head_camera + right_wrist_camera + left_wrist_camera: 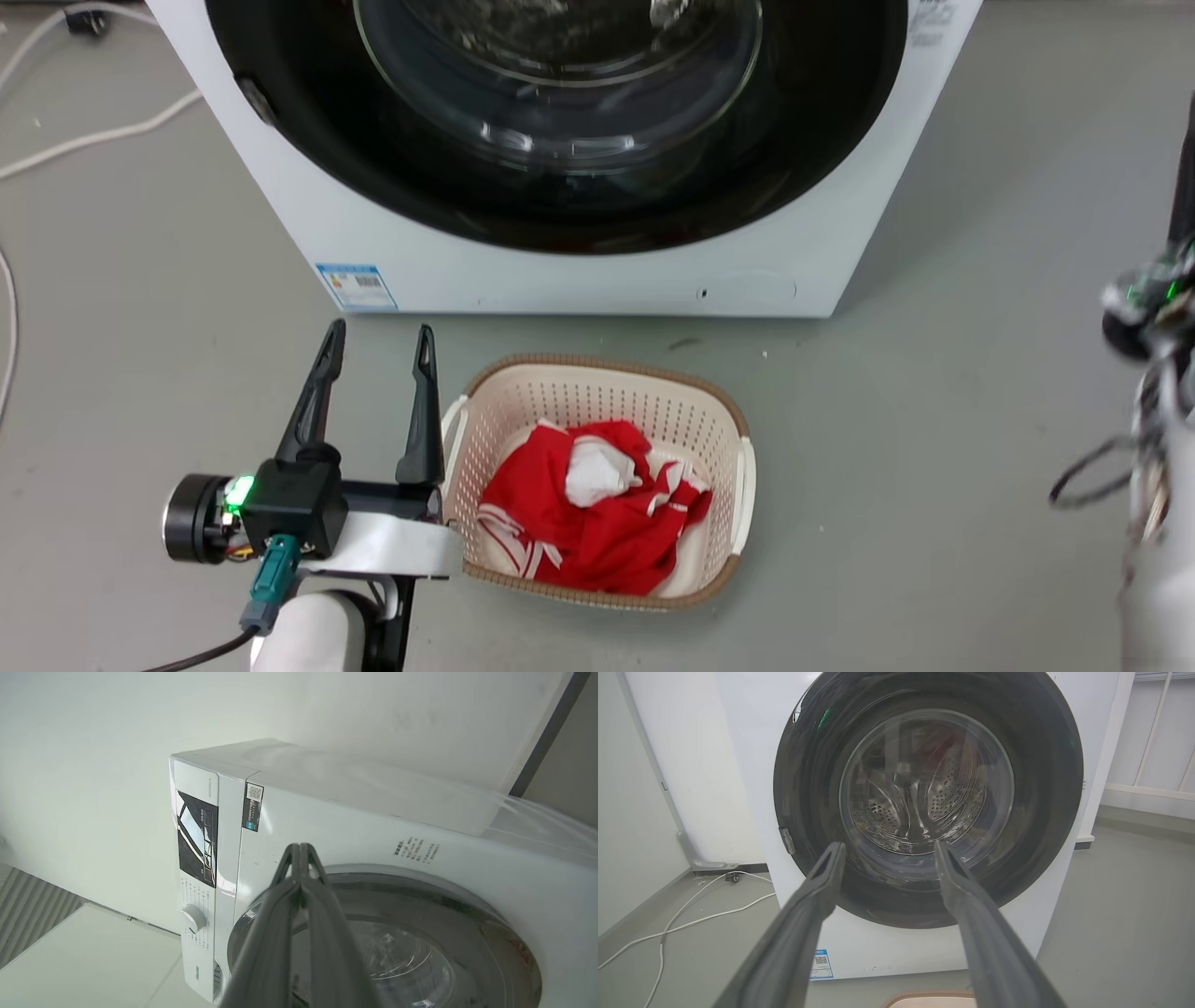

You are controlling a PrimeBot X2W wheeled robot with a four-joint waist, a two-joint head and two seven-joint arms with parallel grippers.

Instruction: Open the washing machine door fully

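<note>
Door (927, 798) closed flush — left fingers (817, 891) spread, short of its rim.

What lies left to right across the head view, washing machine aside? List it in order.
Loose white cables → left gripper, dark fingers spread → cream perforated plastic basket holding crumpled red-and-white cloth → pale right forearm at the edge.
</note>
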